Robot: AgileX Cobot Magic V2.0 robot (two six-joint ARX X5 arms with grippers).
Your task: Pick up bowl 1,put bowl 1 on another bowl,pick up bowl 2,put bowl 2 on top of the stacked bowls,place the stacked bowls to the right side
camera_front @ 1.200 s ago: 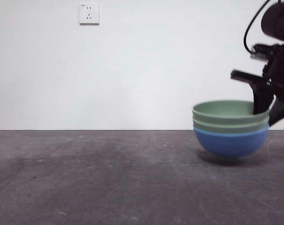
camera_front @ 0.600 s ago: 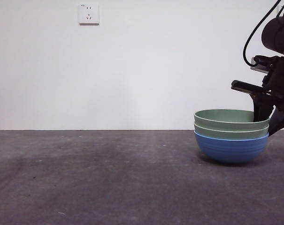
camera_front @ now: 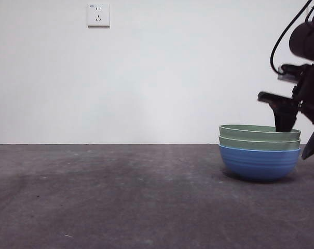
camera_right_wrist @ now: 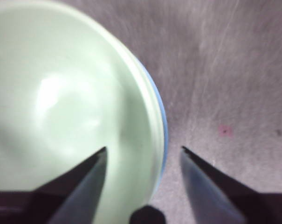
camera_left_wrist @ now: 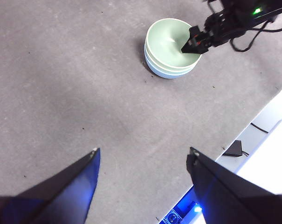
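The stacked bowls stand on the table at the right: the blue bowl point(camera_front: 259, 162) at the bottom, the darker grey-green bowl 1 point(camera_front: 259, 142) nested in it, and the mint-green bowl 2 point(camera_front: 259, 129) on top. My right gripper point(camera_front: 297, 141) straddles the stack's right rim, open, with one jaw inside the top bowl and the other outside, clear of the wall. In the right wrist view the rim of the stack point(camera_right_wrist: 150, 116) runs between the parted jaws of this gripper point(camera_right_wrist: 143, 149). My left gripper point(camera_left_wrist: 143, 151) hangs high and open, far from the stack point(camera_left_wrist: 171, 46).
A white wall socket point(camera_front: 98, 15) sits high on the back wall. The left wrist view shows the table's edge with a cable and a black box point(camera_left_wrist: 234, 149) beyond it. Dark grey tabletop point(camera_front: 105, 192) stretches left of the stack.
The stack came down from just above the table onto it and shifted slightly right. The right gripper's outer jaw has moved off the rim.
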